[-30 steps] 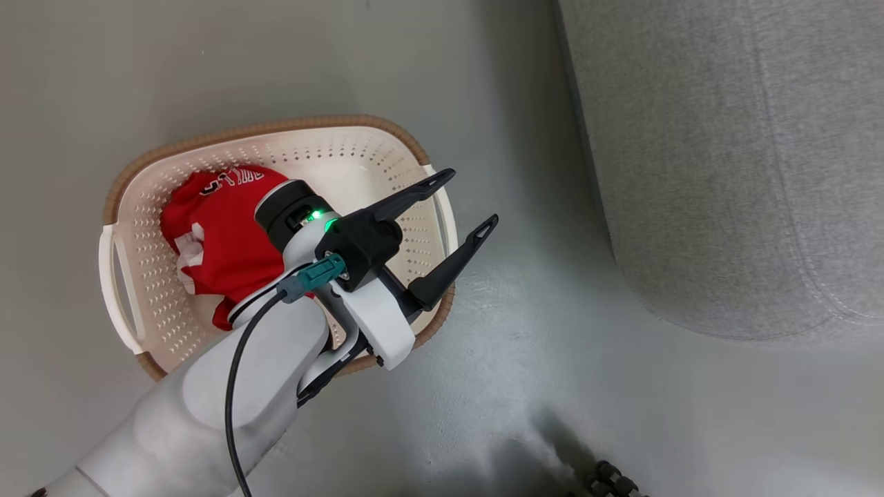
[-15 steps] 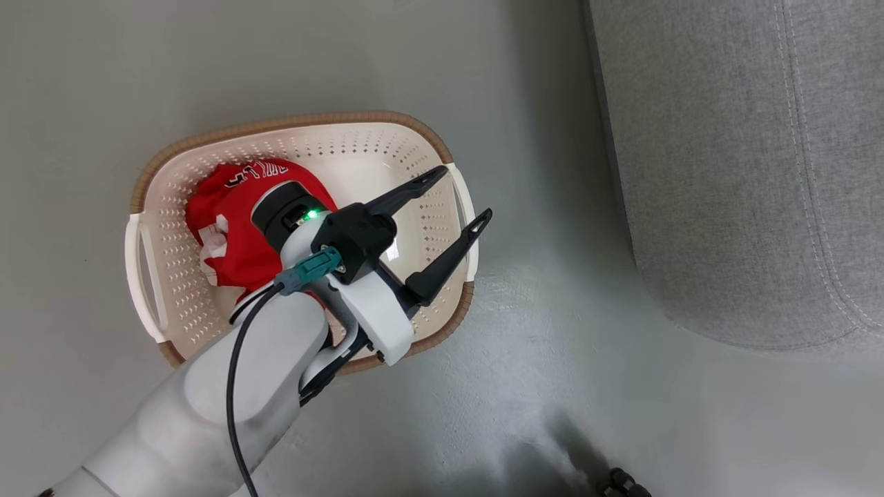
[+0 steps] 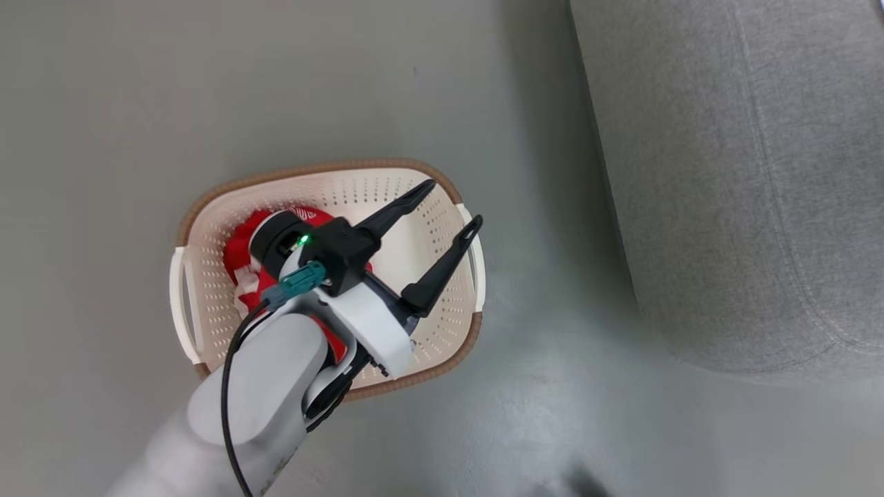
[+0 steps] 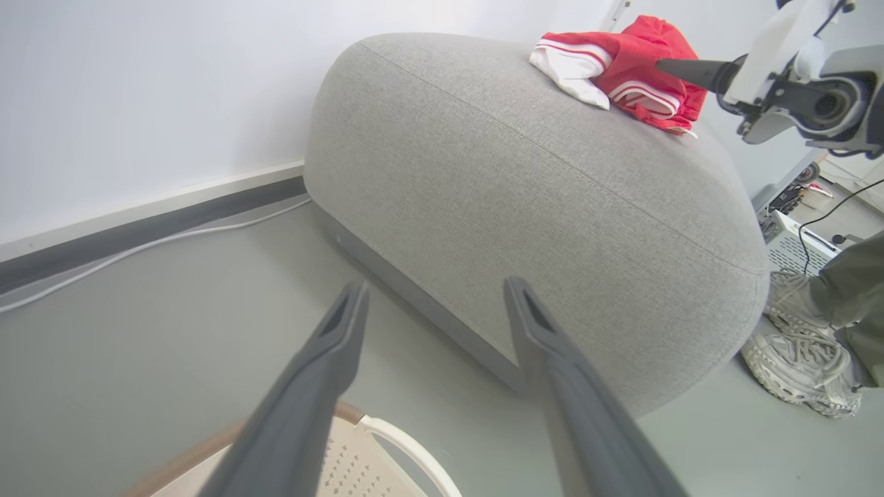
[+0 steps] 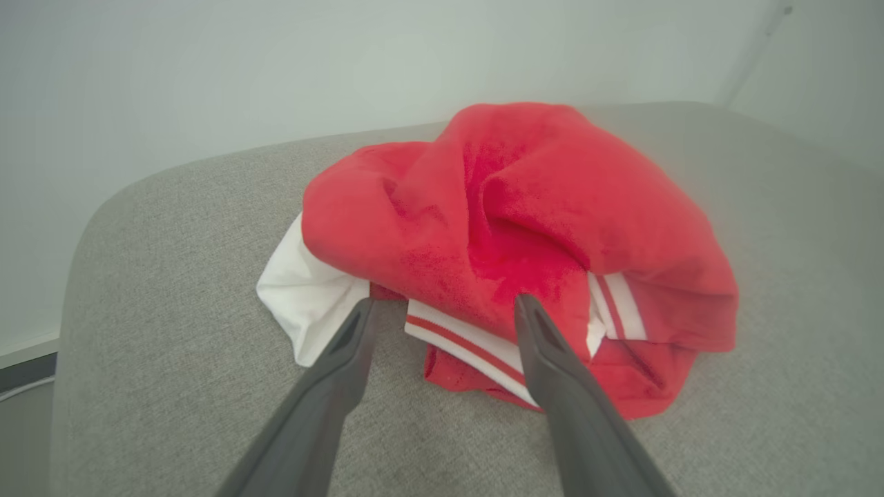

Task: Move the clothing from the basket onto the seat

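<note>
In the head view, the cream basket (image 3: 331, 166) stands on the floor with a red piece of clothing (image 3: 238, 255) in it, mostly covered by my left arm. My left gripper (image 3: 452, 205) hangs open and empty above the basket's right half. The left wrist view looks past its open fingers (image 4: 436, 293) to the grey seat (image 4: 518, 179). A second red-and-white garment (image 4: 621, 65) lies on top of the seat, with one dark finger (image 4: 690, 67) of my right gripper beside it. In the right wrist view, my right gripper (image 5: 445, 307) is open at that garment's (image 5: 518, 207) near edge on the seat (image 5: 173, 276).
Grey floor lies between the basket and the seat (image 3: 725, 172), which fills the head view's right side. A person's white shoes (image 4: 801, 352) stand on the floor past the seat's far end. A baseboard and a pale cable (image 4: 152, 241) run along the wall.
The head camera has shifted, so the basket now sits lower and nearer the middle of the view. My left gripper stays open above the basket, and my arm covers more of the red clothing.
</note>
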Robot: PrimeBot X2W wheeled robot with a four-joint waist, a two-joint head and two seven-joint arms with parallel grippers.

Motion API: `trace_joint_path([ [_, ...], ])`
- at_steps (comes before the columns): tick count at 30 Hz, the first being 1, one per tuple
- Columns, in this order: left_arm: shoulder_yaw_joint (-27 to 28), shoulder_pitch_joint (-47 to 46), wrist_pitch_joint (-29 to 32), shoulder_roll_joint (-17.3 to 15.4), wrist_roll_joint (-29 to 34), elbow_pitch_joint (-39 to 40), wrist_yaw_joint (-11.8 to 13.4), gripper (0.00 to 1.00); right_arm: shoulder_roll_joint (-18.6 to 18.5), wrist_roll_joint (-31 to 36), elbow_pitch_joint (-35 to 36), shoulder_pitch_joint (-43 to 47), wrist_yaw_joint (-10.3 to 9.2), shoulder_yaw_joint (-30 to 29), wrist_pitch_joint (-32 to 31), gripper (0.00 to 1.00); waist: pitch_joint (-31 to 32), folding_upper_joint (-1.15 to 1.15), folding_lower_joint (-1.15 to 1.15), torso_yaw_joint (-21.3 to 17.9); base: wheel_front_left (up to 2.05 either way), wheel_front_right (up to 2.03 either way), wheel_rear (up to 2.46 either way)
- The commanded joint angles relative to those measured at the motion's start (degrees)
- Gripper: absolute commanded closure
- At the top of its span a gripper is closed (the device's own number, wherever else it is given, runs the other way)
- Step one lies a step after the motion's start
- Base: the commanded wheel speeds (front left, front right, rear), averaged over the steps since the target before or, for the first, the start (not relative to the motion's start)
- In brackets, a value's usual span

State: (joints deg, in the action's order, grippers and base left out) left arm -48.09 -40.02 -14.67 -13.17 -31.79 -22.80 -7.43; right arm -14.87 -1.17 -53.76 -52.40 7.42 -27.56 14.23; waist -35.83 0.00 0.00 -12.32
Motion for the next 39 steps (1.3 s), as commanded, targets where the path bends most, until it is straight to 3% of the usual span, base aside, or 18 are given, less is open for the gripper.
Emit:
trace_joint_path([
  [1,2.82,1.67,-0.33,-0.24,0.29,1.04,-0.06,0.00,-0.52,-2.00,3.67,3.30,0.07,2.18,0.75,0.00,2.23,0.00,0.00,0.45,0.00,0.00,0.00],
  [5,7.64,4.39,-0.33,0.10,1.88,0.89,-0.06,0.00,1.00,-6.24,8.34,7.92,0.07,5.52,0.76,0.00,5.24,0.00,0.00,0.86,0.00,0.00,0.00],
  [15,19.24,11.81,-0.33,2.00,5.52,-0.25,-0.06,0.00,2.88,-9.56,15.68,15.27,0.07,15.32,0.76,0.00,13.18,0.00,0.00,3.63,0.00,0.00,0.00],
  [25,28.37,17.26,-0.33,4.70,8.21,-1.34,-0.06,0.00,3.62,-12.85,19.60,20.33,0.07,23.01,0.76,0.00,20.27,0.00,0.00,8.43,0.00,0.00,0.00],
  [31,37.49,21.65,-0.33,6.40,12.67,-2.05,-0.04,0.00,4.78,-13.64,22.06,23.91,0.07,28.78,0.76,0.00,25.46,0.00,0.00,11.51,0.00,0.00,0.00],
  [39,45.52,26.49,-0.33,8.16,17.33,-1.18,0.24,0.00,6.63,-14.10,25.79,29.14,0.07,32.13,0.76,0.00,30.08,0.00,0.00,13.70,0.00,0.00,0.00],
])
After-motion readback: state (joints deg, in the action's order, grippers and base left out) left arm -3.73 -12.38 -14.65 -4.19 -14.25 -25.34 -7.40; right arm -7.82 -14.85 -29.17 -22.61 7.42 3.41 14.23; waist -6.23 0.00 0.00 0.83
